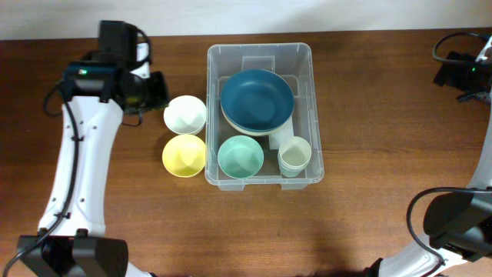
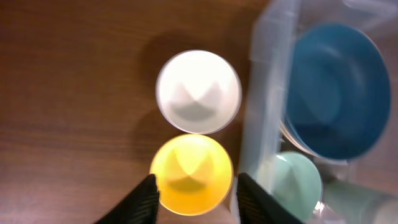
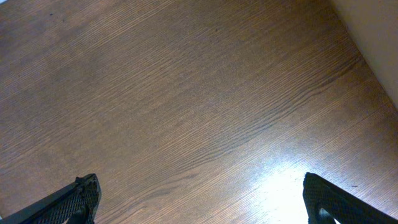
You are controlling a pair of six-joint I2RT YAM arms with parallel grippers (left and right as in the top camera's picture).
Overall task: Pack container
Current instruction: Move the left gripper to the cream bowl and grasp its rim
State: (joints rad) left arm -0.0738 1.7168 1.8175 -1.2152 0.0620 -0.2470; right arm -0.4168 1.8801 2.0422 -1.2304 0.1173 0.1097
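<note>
The left gripper [image 2: 196, 178], its fingers parted with nothing between them, hovers over the yellow bowl [image 1: 184, 155] and the white bowl [image 1: 184, 115], which stand just beside the clear container [image 1: 260, 49] at the middle of the table [image 1: 369, 115], probably to be packed next.

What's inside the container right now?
In the container: a blue bowl atop pale dishes, a mint bowl, stacked pale cups. The blue bowl hides how many dishes lie beneath.
</note>
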